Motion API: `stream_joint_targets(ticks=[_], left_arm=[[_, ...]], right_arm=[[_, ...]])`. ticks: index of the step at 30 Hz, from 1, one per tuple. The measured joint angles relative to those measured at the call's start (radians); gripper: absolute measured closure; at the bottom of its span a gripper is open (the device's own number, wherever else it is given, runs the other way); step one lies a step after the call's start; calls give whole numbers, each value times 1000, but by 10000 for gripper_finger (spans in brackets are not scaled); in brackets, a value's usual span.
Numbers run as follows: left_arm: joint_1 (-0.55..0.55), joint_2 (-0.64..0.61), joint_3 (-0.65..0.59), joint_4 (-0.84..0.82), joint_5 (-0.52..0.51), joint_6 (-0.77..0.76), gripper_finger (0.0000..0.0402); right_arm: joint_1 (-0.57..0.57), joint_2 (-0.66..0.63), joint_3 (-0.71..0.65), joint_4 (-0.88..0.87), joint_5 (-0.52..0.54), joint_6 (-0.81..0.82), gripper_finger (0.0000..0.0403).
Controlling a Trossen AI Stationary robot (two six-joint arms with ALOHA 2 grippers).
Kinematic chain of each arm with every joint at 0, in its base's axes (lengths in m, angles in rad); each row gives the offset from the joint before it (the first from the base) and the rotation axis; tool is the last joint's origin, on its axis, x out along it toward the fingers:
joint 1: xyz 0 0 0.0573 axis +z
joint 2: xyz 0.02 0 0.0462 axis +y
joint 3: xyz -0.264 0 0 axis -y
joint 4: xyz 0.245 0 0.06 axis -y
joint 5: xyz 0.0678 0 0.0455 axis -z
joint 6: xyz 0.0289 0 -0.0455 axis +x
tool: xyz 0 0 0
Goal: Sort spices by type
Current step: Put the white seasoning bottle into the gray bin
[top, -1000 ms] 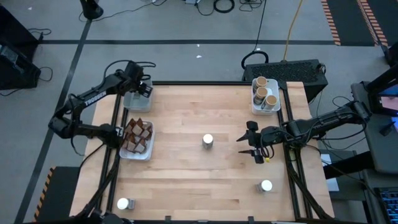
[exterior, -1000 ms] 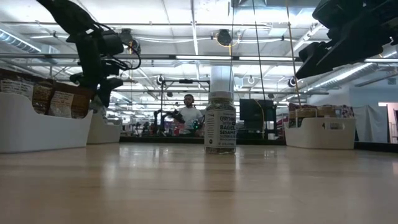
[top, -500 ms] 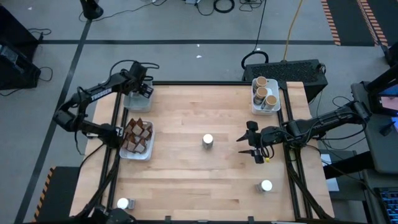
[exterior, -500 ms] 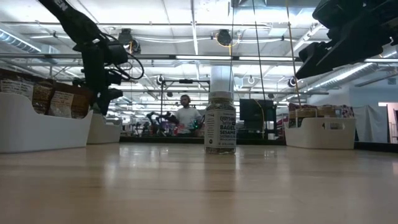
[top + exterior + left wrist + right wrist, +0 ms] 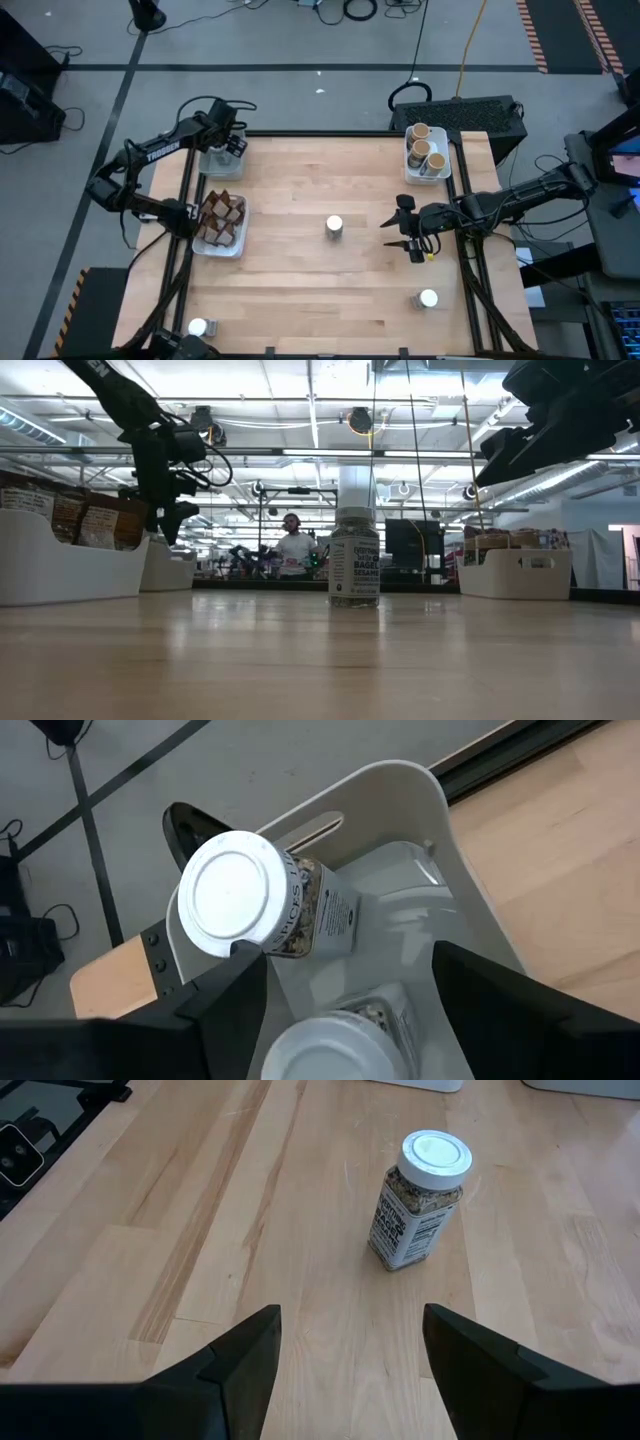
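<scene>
Left gripper [image 5: 340, 1010] has spread over tray [image 5: 440, 830], right gripper [image 5: 350, 1370] spread above wood table [image 5: 300, 180], ceiling-lit hall.

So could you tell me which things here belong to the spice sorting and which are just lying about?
Job:
- white-lidded jars
- jars in the far-left tray
- cork-topped jars
- brown packets

Lying about:
- black case
- floor cables
</scene>
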Motion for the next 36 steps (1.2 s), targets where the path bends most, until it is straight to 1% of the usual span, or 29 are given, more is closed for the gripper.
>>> stream_joint_targets(ticks=[6,10,17,19,22,25,28,36], left_arm=[[0,-2,0,-1,3,0,120],[-5,-24,2,-6,10,0,120],[-44,-129,59,-7,19,-1,119],[-67,-164,74,-4,41,-20,119],[-112,-210,88,0,128,-54,119],[-183,-247,92,-5,203,-99,119],[-273,-279,93,-18,238,-139,119],[-596,-308,101,-112,245,-294,119]], right_arm=[[0,0,0,0,0,0,177],[0,0,0,0,0,-1,177],[0,0,0,33,0,-21,177],[0,0,0,48,0,-29,177],[0,0,0,61,0,-42,177],[0,0,0,68,0,-45,177],[0,0,0,87,0,-45,177],[0,0,0,114,0,-53,177]])
